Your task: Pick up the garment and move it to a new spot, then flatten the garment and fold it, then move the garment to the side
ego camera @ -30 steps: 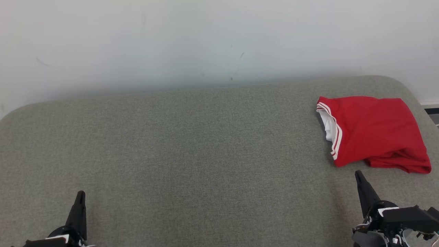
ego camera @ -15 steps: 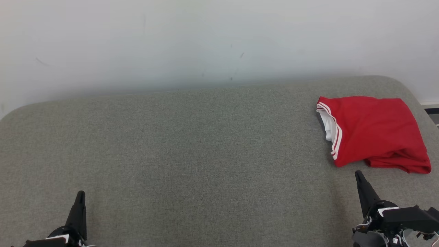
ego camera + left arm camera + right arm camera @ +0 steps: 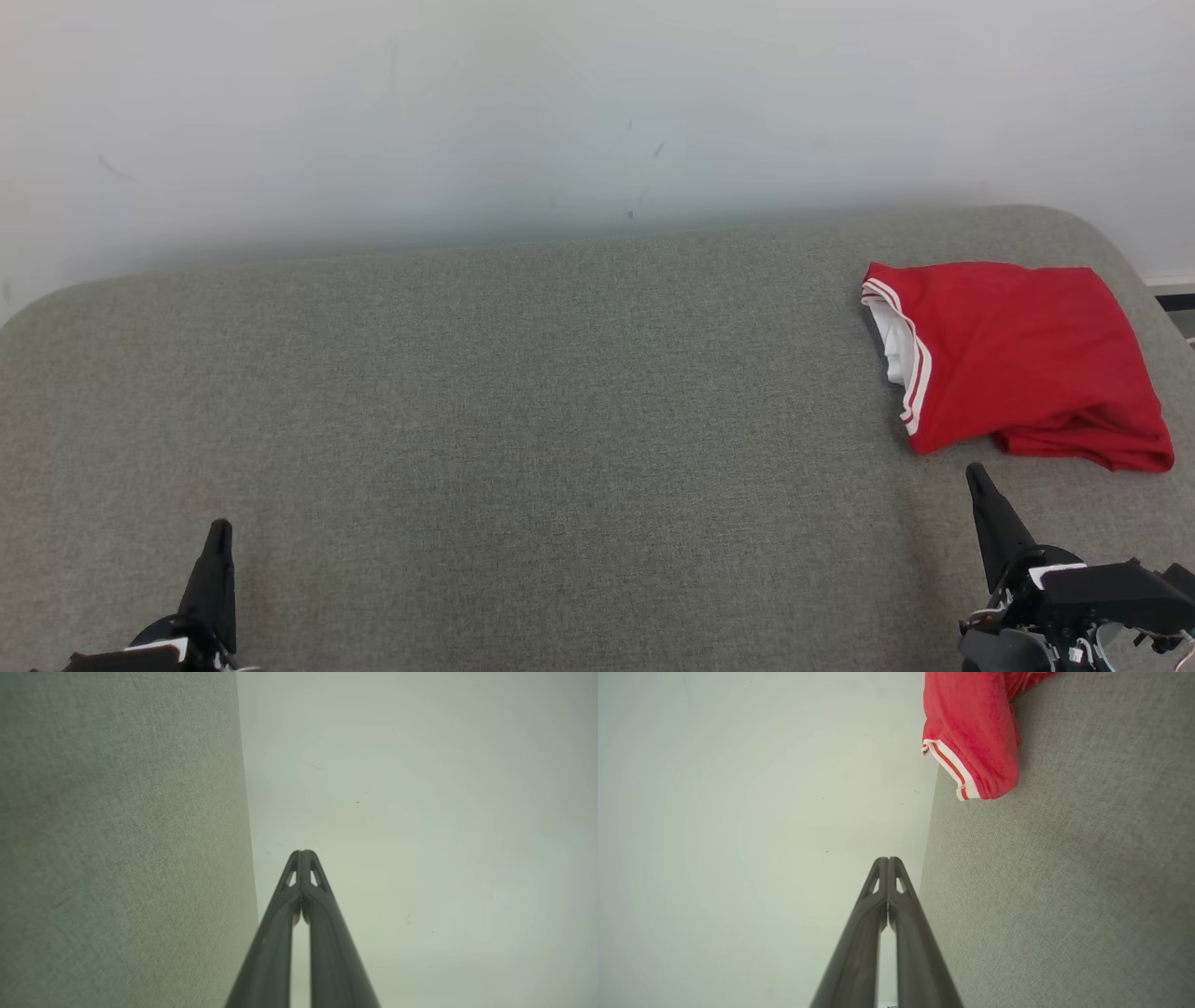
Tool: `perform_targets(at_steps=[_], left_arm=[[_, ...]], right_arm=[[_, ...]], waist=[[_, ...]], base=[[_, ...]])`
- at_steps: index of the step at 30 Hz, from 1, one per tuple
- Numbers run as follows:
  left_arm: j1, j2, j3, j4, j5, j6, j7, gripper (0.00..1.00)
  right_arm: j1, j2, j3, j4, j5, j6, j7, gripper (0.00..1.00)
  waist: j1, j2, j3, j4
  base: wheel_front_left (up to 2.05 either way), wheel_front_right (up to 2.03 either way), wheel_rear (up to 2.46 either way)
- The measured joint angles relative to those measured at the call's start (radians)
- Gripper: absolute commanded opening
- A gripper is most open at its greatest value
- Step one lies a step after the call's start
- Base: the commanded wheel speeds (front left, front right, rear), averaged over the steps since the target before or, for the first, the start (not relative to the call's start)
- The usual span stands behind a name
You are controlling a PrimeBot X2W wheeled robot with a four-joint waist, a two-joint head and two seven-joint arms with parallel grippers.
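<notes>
Red garment (image 3: 1027,364) just beyond R gripper (image 3: 975,472) tips, apart, seemingly folded

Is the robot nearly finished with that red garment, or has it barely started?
It looks finished, or nearly. The red garment lies folded at the right end of the grey cushion, off to the side. Nothing is in hand: left gripper and right gripper are shut, apart from it. Little seems left.

Left gripper (image 3: 219,527) and right gripper (image 3: 975,471): each has two long, dark grey fingers (image 3: 275,942) tapering to a rounded tip, with small triangular cut-outs near the end. The black wrist housing (image 3: 1102,590) carries a white label (image 3: 1055,569) and thin cables (image 3: 978,616).
</notes>
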Motion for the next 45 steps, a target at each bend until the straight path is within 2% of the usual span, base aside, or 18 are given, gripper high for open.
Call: perform_targets(at_steps=[45], left_arm=[[0.000,0.000,0.000,0.000,0.000,0.000,0.000,0.00]], right_arm=[[0.000,0.000,0.000,0.000,0.000,0.000,0.000,0.00]], waist=[[0.0000,0.0000,0.000,0.000]], base=[[0.00,0.00,0.00]])
